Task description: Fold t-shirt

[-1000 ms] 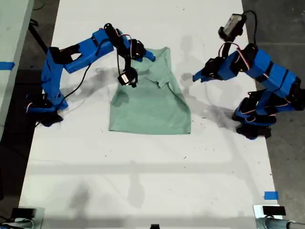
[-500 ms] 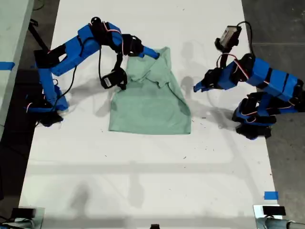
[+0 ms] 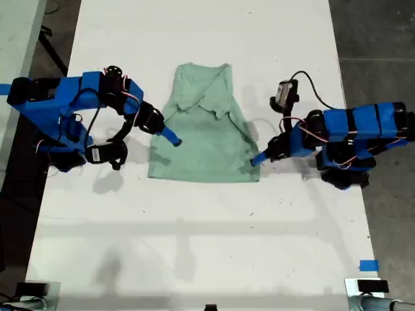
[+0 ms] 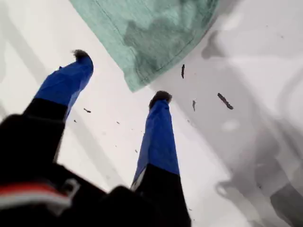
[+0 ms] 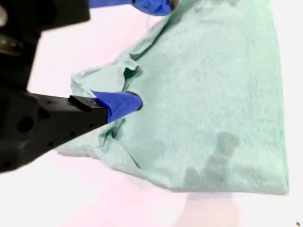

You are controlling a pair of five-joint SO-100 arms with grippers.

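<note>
Right arm dropped lower — first wrist view alone shows dark specks (image 4: 225, 100) beside t-shirt (image 3: 204, 126).

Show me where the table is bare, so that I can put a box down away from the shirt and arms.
Widest: the table below the hem of the t-shirt in the exterior view, down to the bottom edge. A smaller strip lies above the collar. Crowded: both shirt sides, where my first gripper and my second gripper sit.
</note>
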